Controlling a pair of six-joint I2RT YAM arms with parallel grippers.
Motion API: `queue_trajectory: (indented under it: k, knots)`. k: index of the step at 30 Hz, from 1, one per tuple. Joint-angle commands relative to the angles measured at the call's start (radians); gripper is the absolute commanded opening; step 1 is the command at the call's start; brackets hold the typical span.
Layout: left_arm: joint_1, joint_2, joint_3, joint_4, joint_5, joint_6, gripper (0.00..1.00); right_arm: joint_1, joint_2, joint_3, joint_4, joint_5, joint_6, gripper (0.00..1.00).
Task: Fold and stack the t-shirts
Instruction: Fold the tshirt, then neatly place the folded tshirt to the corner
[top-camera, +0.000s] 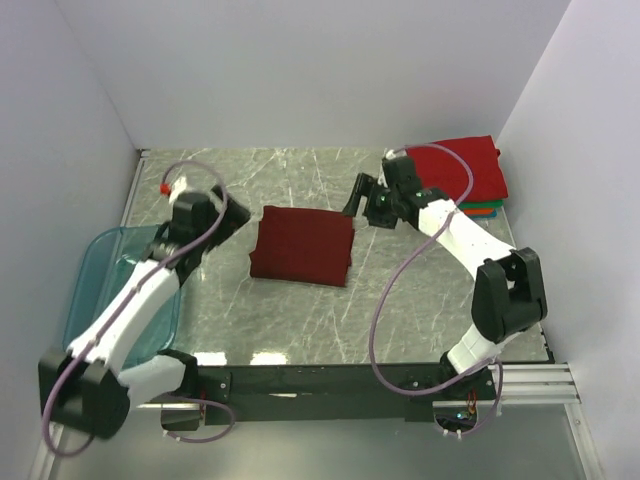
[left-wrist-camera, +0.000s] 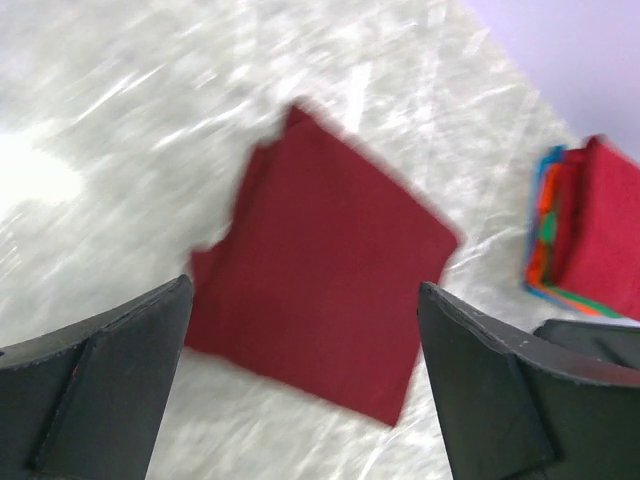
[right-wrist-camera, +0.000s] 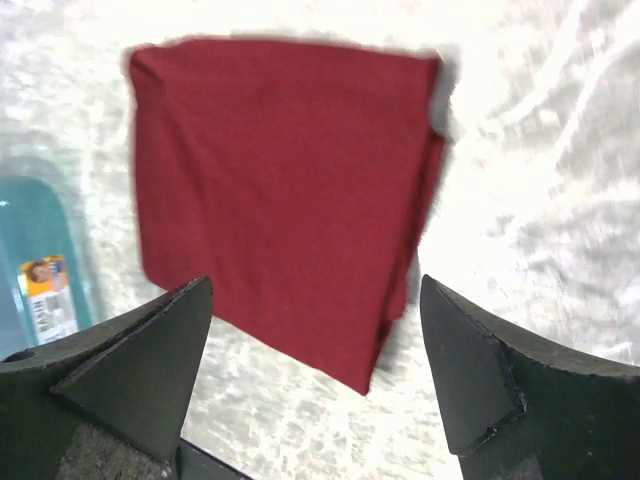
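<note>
The dark maroon t-shirt (top-camera: 302, 246) lies folded into a flat rectangle in the middle of the table; it also shows in the left wrist view (left-wrist-camera: 325, 270) and the right wrist view (right-wrist-camera: 280, 180). A stack of folded t-shirts (top-camera: 468, 172), bright red on top with green, orange and blue edges below, sits at the back right and shows in the left wrist view (left-wrist-camera: 590, 235). My left gripper (top-camera: 237, 212) is open and empty, above the table left of the maroon shirt. My right gripper (top-camera: 354, 201) is open and empty, just off its right edge.
A translucent teal plastic bin (top-camera: 105, 265) stands at the left edge under my left arm; part of it with a label shows in the right wrist view (right-wrist-camera: 40, 270). White walls close in the table on the left, back and right.
</note>
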Motion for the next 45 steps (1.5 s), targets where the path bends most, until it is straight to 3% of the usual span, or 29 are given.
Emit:
queue_trajectory:
  k: [1,6,12,34,39,42,43,45]
  knots:
    - [0.001,-0.123,-0.139,-0.103,-0.078,-0.055,0.99,0.012,-0.001,-0.114,0.036,0.038,0.043,0.9]
    - [0.001,-0.325,-0.248,-0.165,-0.086,-0.093,0.99,0.041,0.034,-0.165,0.069,0.044,0.054,0.9]
    - [0.001,-0.427,-0.274,-0.227,-0.103,-0.098,1.0,0.084,0.089,-0.156,0.086,0.068,0.073,0.89]
    - [0.001,-0.447,-0.28,-0.253,-0.129,-0.104,1.0,0.153,0.221,-0.154,0.134,0.061,0.117,0.73]
    - [0.001,-0.446,-0.285,-0.251,-0.129,-0.107,0.99,0.154,0.237,-0.148,0.14,0.075,0.122,0.65]
    - [0.001,-0.442,-0.283,-0.253,-0.131,-0.106,0.99,0.154,0.252,-0.141,0.143,0.091,0.125,0.58]
    - [0.001,-0.441,-0.28,-0.255,-0.134,-0.107,0.99,0.154,0.26,-0.13,0.144,0.096,0.123,0.51]
    - [0.001,-0.438,-0.276,-0.259,-0.134,-0.106,0.99,0.156,0.284,-0.112,0.131,0.107,0.113,0.49]
